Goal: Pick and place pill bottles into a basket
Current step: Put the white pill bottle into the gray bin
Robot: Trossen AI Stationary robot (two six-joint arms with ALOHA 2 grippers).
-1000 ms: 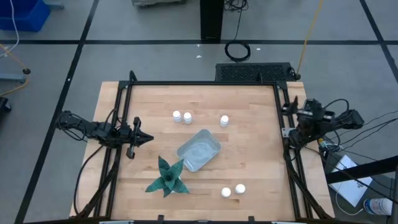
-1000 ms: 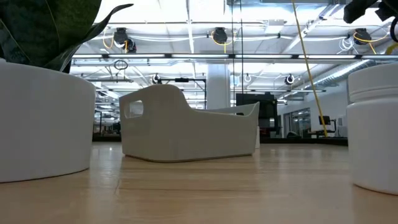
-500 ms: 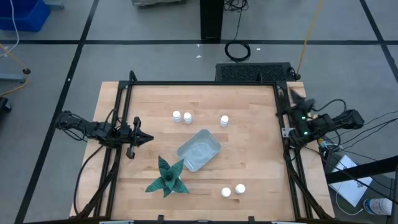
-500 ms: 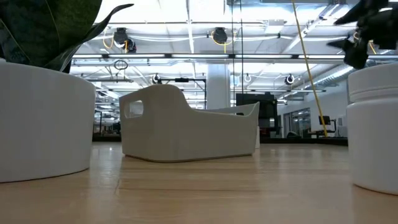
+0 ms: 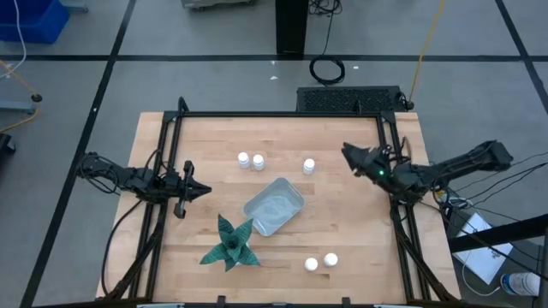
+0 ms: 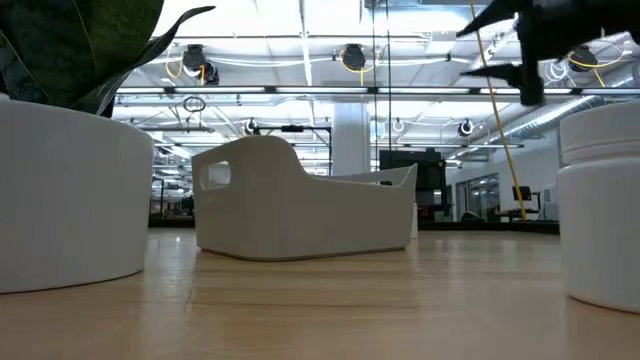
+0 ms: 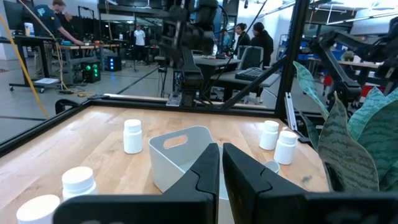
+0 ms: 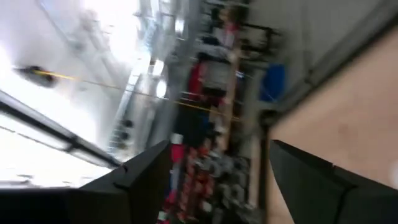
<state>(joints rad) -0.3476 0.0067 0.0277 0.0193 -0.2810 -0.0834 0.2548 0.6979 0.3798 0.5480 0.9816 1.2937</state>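
Five white pill bottles stand on their bases on the wooden table: two at the far middle (image 5: 244, 159) (image 5: 258, 161), one (image 5: 309, 166) to their right, and two near the front (image 5: 312, 264) (image 5: 330, 259). The pale grey-blue basket (image 5: 274, 205) rests on its bottom at the table's middle; it also shows in the left wrist view (image 7: 180, 155). My right gripper (image 5: 347, 154) is open and empty in the air, right of the single bottle; it also shows in the low view (image 6: 500, 45). My left gripper (image 5: 205, 191) is shut and empty at the table's left edge.
A green spiky plant (image 5: 229, 244) stands at the near left of the basket. A black frame (image 5: 274, 115) runs around the table. People stand in the room beyond the table in the left wrist view (image 7: 252, 40). Bare wood lies between the basket and the right edge.
My right arm has swung from the table's right edge out over the table, toward the left and the single bottle, and its gripper has turned with it. No bottle and not the basket has moved.
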